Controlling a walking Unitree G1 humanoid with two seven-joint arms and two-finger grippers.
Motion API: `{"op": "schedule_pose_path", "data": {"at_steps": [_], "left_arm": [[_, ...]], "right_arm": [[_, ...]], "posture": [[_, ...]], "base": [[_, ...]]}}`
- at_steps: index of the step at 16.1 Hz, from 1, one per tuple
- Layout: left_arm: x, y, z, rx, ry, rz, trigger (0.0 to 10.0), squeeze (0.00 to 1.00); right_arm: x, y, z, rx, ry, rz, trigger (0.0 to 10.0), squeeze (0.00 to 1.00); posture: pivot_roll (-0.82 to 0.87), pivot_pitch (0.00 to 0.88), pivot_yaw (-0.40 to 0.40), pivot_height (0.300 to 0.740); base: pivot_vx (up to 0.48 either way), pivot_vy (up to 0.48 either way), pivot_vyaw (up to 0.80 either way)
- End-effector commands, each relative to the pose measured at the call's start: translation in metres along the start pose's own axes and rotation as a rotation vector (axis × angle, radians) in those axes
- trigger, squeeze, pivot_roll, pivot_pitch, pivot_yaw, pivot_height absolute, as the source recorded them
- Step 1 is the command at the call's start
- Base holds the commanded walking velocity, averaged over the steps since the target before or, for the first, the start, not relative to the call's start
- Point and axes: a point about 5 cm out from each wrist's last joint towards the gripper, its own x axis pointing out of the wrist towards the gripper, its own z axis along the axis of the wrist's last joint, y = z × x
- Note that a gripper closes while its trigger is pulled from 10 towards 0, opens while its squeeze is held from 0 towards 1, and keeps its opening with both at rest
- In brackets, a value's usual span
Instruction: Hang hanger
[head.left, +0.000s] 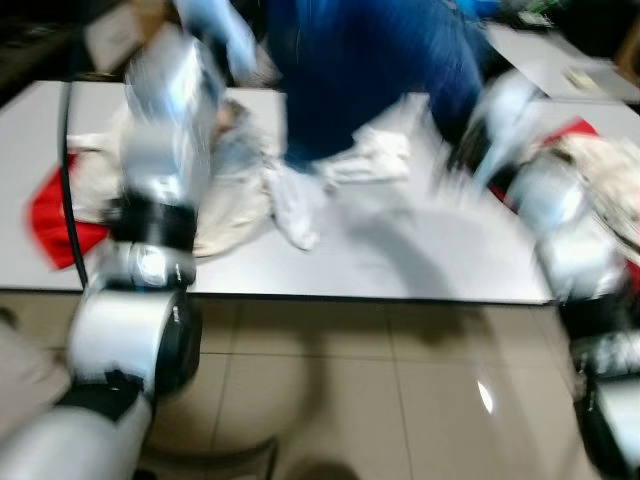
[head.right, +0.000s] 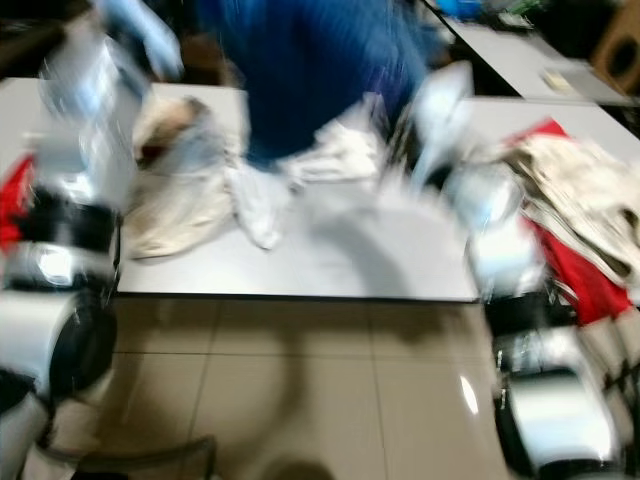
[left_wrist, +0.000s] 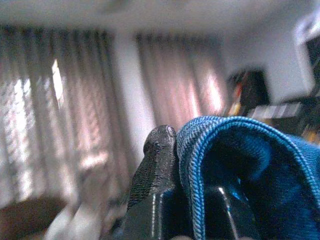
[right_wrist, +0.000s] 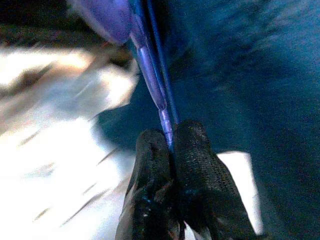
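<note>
Purple hanger (right_wrist: 150, 75) pinched between closed right gripper (right_wrist: 172, 145) fingers, inside blue garment (head.left: 370, 70) held up over white table (head.left: 400, 260); left gripper (left_wrist: 172, 150) clamped on blue fabric edge; pale clothes (head.left: 235, 180) and red cloth (head.left: 55, 225) on tabletop, blurred

White table (head.left: 400, 260) on beige tiled floor (head.left: 400, 390); curtained windows (left_wrist: 65, 100) behind.
</note>
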Motion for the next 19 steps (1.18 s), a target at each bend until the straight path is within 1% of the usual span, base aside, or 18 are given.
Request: {"op": "schedule_pose_path", "data": {"at_steps": [1, 2, 3, 4, 5, 6, 7, 8, 9, 10, 12, 14, 15, 16, 17, 18, 19], "left_arm": [[-0.014, -0.019, -0.044, 0.029, 0.158, -0.031, 10.0, 0.00], [-0.038, -0.035, -0.088, 0.016, 0.342, -0.039, 10.0, 0.00], [-0.067, -0.052, -0.130, 0.041, 0.541, -0.061, 10.0, 0.00], [-0.093, -0.065, -0.157, 0.101, 0.682, -0.113, 10.0, 0.00], [-0.099, -0.067, -0.162, 0.103, 0.714, -0.123, 10.0, 0.00], [-0.099, -0.065, -0.161, 0.090, 0.712, -0.112, 10.0, 0.00], [-0.095, -0.062, -0.158, 0.078, 0.698, -0.101, 10.0, 0.00], [-0.086, -0.057, -0.150, 0.023, 0.660, -0.123, 10.0, 0.22], [-0.080, -0.054, -0.145, 0.025, 0.642, -0.168, 10.0, 1.00], [-0.079, -0.050, -0.145, 0.048, 0.659, -0.198, 10.0, 1.00], [-0.084, -0.043, -0.147, 0.047, 0.701, -0.218, 10.0, 1.00], [-0.088, -0.029, -0.146, 0.055, 0.717, -0.173, 10.0, 1.00], [-0.089, -0.026, -0.145, 0.054, 0.721, -0.165, 10.0, 1.00], [-0.092, -0.018, -0.145, 0.056, 0.730, -0.141, 10.0, 1.00], [-0.097, -0.008, -0.145, 0.081, 0.752, -0.119, 10.0, 1.00], [-0.100, -0.001, -0.143, 0.090, 0.764, -0.115, 10.0, 1.00], [-0.101, 0.001, -0.142, 0.079, 0.764, -0.133, 10.0, 1.00]], "right_arm": [[-0.004, 0.022, -0.014, -0.028, 0.029, 0.099, 10.0, 0.00], [-0.016, 0.047, -0.034, -0.006, 0.072, 0.178, 10.0, 0.00], [-0.034, 0.075, -0.052, 0.009, 0.119, 0.273, 10.0, 0.00], [-0.054, 0.099, -0.062, 0.012, 0.159, 0.373, 10.0, 0.00], [-0.063, 0.107, -0.064, 0.014, 0.169, 0.414, 10.0, 0.00], [-0.074, 0.113, -0.062, 0.025, 0.172, 0.451, 10.0, 0.00], [-0.079, 0.112, -0.060, 0.034, 0.170, 0.460, 10.0, 0.00], [-0.090, 0.110, -0.055, 0.048, 0.167, 0.486, 10.0, 0.00], [-0.098, 0.106, -0.049, 0.049, 0.164, 0.517, 10.0, 0.00], [-0.105, 0.104, -0.043, 0.052, 0.160, 0.539, 10.0, 0.00], [-0.119, 0.098, -0.035, 0.069, 0.164, 0.574, 10.0, 0.00], [-0.135, 0.089, -0.031, 0.094, 0.191, 0.593, 10.0, 0.00], [-0.138, 0.087, -0.030, 0.101, 0.194, 0.594, 10.0, 0.00], [-0.142, 0.082, -0.029, 0.112, 0.194, 0.583, 10.0, 0.00], [-0.145, 0.076, -0.029, 0.142, 0.180, 0.555, 10.0, 0.00], [-0.145, 0.073, -0.027, 0.162, 0.163, 0.536, 10.0, 0.00], [-0.146, 0.070, -0.026, 0.170, 0.155, 0.526, 10.0, 0.00]], "posture": [[-0.10, 0.000, 0.004, 0.740], [-0.10, 0.000, 0.005, 0.740], [-0.10, 0.000, 0.007, 0.740], [-0.11, 0.000, 0.014, 0.740], [-0.12, 0.000, 0.021, 0.740], [-0.12, 0.000, 0.032, 0.740], [-0.12, 0.000, 0.032, 0.740], [-0.13, 0.000, 0.043, 0.740], [-0.13, 0.000, 0.050, 0.740], [-0.13, 0.000, 0.056, 0.740], [-0.13, 0.000, 0.058, 0.740], [-0.12, 0.000, 0.056, 0.740], [-0.12, 0.000, 0.056, 0.740], [-0.12, 0.000, 0.059, 0.740], [-0.12, 0.000, 0.065, 0.740], [-0.13, 0.000, 0.071, 0.740], [-0.13, 0.000, 0.071, 0.740]], "base": [[0.000, 0.000, 0.00], [0.000, 0.000, 0.00], [0.000, 0.000, 0.00], [0.000, 0.000, 0.00], [0.000, 0.000, 0.00], [0.000, 0.000, 0.00], [0.000, 0.000, 0.00], [0.000, 0.000, 0.00], [0.000, 0.000, 0.00], [0.000, 0.000, 0.00], [0.000, 0.000, 0.00], [0.000, 0.000, 0.00], [0.000, 0.000, 0.00], [0.000, 0.000, 0.00], [0.000, 0.000, 0.00], [0.000, 0.000, 0.00], [0.000, 0.000, 0.00]]}}
